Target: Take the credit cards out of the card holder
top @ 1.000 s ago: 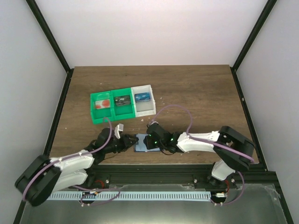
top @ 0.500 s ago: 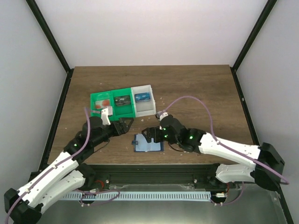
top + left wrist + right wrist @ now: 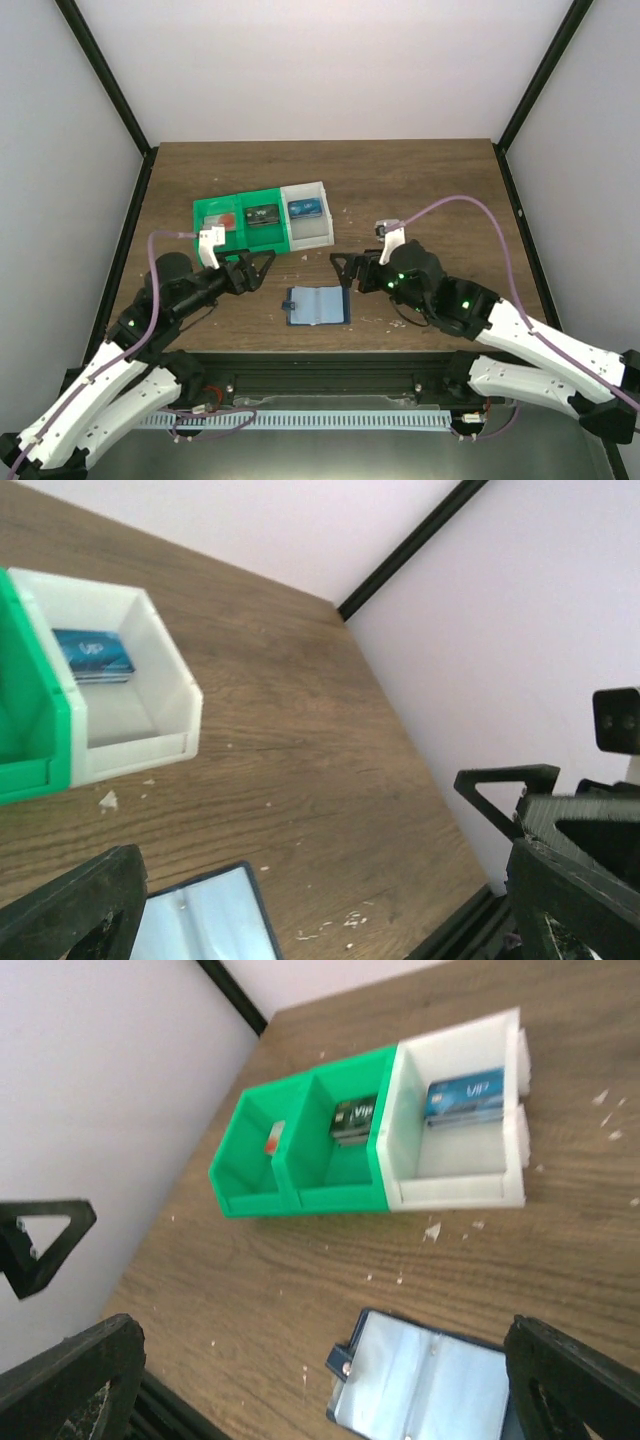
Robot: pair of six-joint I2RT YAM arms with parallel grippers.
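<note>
Black-fingered left gripper (image 3: 262,268) hangs spread and empty. The step looks like a retreat: lift both arms straight clear without brushing the holder. Centre, near the front edge: card holder (image 3: 318,306), blue, open flat, clear pockets apparently empty; credit cards (image 3: 262,213) sit in the tray (image 3: 222,256) behind. Right gripper (image 3: 343,270): likewise spread, empty.

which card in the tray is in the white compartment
The blue card, alone in the white end compartment of the tray. The dark card and the red-and-white card each lie in a green compartment.
</note>
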